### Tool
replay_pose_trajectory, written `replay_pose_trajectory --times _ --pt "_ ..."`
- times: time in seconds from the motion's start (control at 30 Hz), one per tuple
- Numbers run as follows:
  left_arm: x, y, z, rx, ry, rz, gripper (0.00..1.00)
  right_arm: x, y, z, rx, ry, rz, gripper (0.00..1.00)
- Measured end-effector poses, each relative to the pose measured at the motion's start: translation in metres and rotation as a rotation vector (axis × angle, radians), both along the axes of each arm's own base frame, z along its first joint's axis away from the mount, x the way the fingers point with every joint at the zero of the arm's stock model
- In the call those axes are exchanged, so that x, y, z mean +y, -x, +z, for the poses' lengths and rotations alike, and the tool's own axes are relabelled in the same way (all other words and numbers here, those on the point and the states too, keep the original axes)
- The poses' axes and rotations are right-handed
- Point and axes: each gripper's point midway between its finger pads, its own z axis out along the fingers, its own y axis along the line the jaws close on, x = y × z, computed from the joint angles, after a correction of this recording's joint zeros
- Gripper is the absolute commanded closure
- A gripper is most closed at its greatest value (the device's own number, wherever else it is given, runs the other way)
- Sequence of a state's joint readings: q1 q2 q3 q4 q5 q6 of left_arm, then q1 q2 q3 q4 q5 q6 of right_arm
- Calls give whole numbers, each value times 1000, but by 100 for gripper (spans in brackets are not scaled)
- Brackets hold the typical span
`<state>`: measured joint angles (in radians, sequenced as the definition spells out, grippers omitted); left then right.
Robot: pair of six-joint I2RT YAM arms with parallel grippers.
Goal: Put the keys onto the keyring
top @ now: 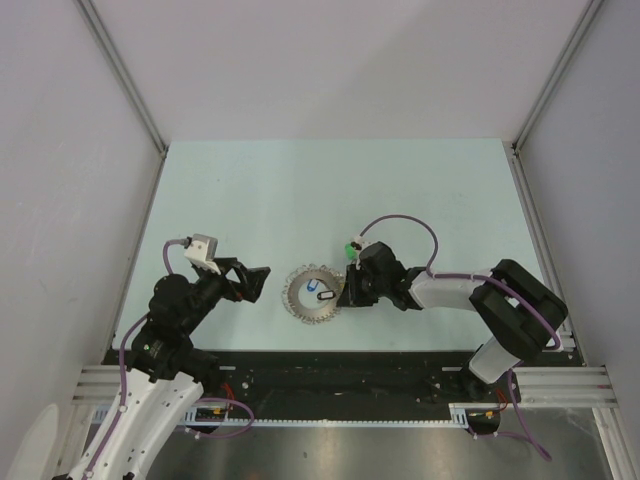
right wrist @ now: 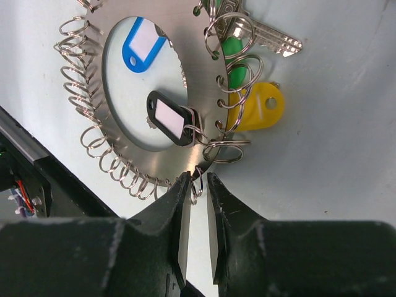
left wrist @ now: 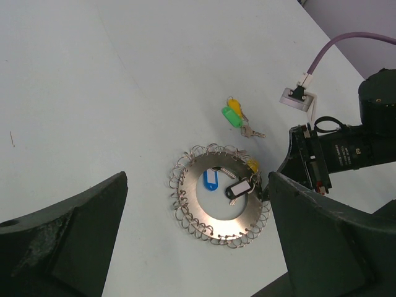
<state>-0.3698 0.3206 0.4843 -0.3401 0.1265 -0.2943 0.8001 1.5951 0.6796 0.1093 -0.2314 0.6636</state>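
L: I am hovering my left end effector wide open, empty | R: my right end effector is straddling one loop of the grey loop-fringed metal keyring, nearly closed, grip unclear | green and yellow plastic-headed keys are lying against its rim

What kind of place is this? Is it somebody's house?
Probably not a house, more like a robot lab: a left arm and right arm bolted by a metal rail, a pale table, and plain white walls boxing it in.

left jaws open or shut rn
Open: the left jaws stand wide apart in the wrist view, holding nothing; the keyring lies on the table ahead of them.
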Motion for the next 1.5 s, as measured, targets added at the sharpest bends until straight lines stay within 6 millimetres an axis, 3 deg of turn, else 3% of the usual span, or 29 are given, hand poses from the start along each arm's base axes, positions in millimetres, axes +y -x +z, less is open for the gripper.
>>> replay_pose_trajectory --times 1.03,1.5 --pt "0 0 0 1 0 -1 0 -11 -8 7 36 -68 -63 74" --pt "-2 0 -2 9 -1 -8 0 -9 -7 10 33 -88 -50 78"
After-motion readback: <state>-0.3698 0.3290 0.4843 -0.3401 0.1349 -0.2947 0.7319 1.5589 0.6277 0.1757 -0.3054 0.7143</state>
